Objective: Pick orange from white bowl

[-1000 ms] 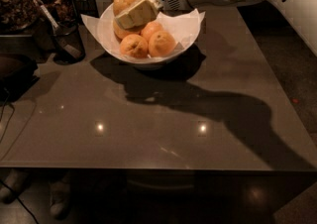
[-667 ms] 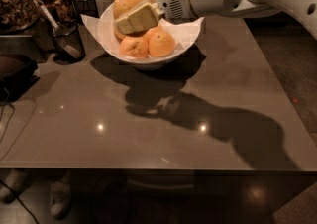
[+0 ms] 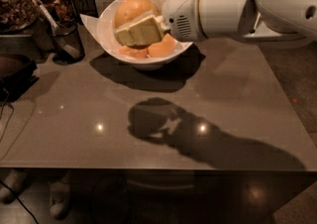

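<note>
Since 0.7 s ago the arm (image 3: 233, 2) has swung nearer and fills more of the view, and its shadow on the table (image 3: 74, 134) has spread toward the near edge. The gripper (image 3: 130, 25) sits over the white bowl (image 3: 105, 26) at far centre, closed on the orange (image 3: 131, 9), with 1 pale finger (image 3: 141, 30) across the fruit's near side. The orange is held in the air above the bowl. Below it, 2 smaller, deeper-orange fruits (image 3: 163, 47) rest inside on white paper (image 3: 91, 22). Left of the bowl stands a black mesh cup (image 3: 67, 42) holding a utensil.
</note>
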